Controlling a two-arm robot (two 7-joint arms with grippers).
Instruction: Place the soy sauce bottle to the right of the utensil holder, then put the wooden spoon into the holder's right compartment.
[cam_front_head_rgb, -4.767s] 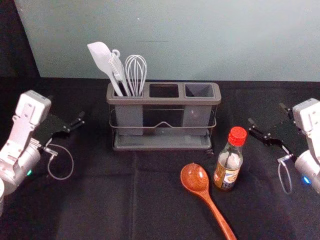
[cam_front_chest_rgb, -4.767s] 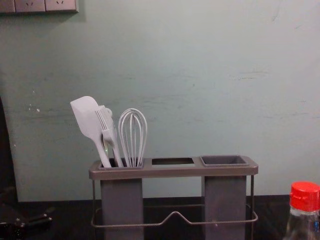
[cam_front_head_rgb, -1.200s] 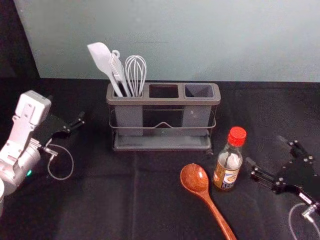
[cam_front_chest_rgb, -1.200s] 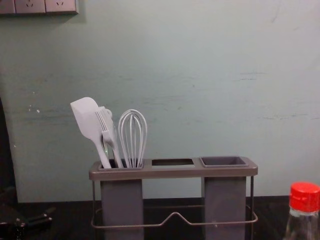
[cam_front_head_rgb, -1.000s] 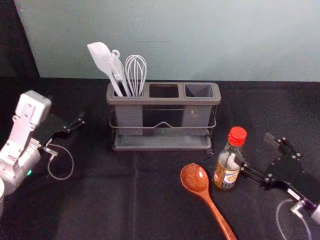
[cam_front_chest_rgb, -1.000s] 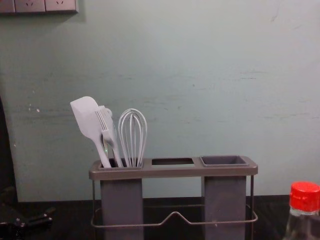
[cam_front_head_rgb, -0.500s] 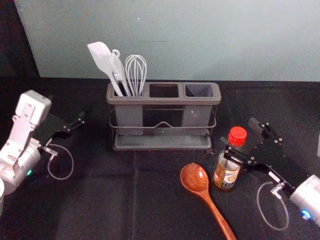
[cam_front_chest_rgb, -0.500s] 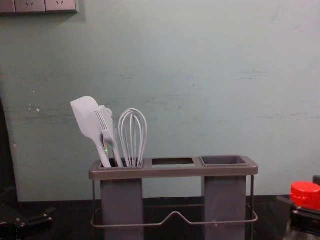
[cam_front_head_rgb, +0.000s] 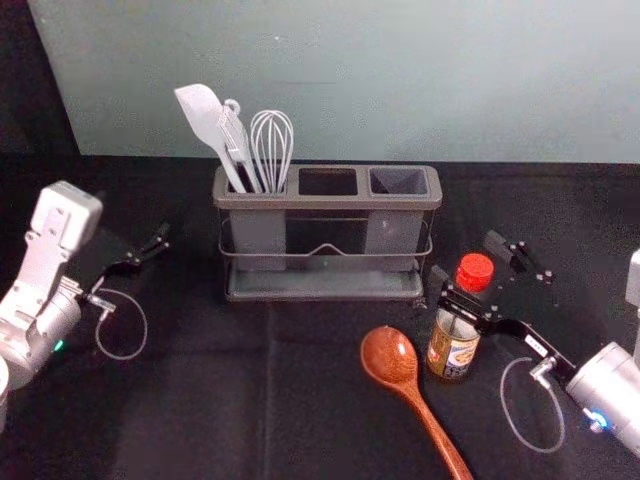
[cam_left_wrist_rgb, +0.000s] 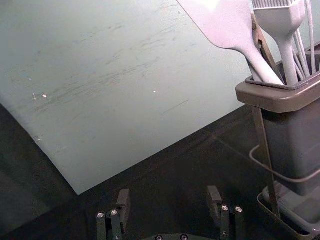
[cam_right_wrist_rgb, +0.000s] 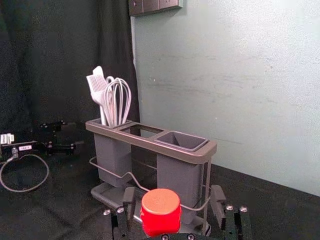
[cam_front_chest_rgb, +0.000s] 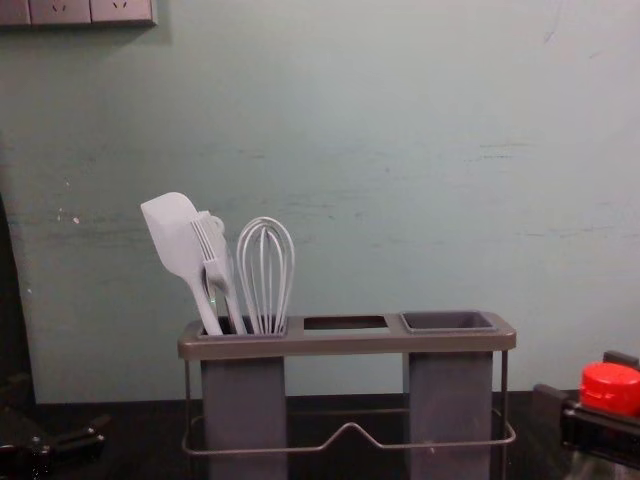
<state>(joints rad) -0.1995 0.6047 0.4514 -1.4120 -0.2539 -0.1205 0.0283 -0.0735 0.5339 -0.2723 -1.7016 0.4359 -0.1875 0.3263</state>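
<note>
The black cloth (cam_front_head_rgb: 200, 400) supports the holder (cam_front_head_rgb: 327, 202), bottle (cam_front_head_rgb: 453, 352) and spoon (cam_front_head_rgb: 390, 355). The bottle stands upright, forward of the holder's right end. The spoon lies beside it, bowl toward the holder.

Cap (cam_front_head_rgb: 475, 271) red; spoon (cam_front_head_rgb: 388, 352) reddish-brown; holder (cam_front_head_rgb: 328, 202) brownish-grey; label (cam_front_head_rgb: 458, 356) perhaps yellow-white.

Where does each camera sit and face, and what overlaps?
Left wrist: on left wrist, facing wall and holder; left gripper shows, open.
Right wrist: on right wrist, facing holder; right gripper, open, straddles red cap, left gripper beyond.
Head: on head, facing forward-down at holder, bottle, spoon; both grippers show.
Chest: on chest, facing forward at holder; a gripper at each edge.
Head and chest share holder, cap.
</note>
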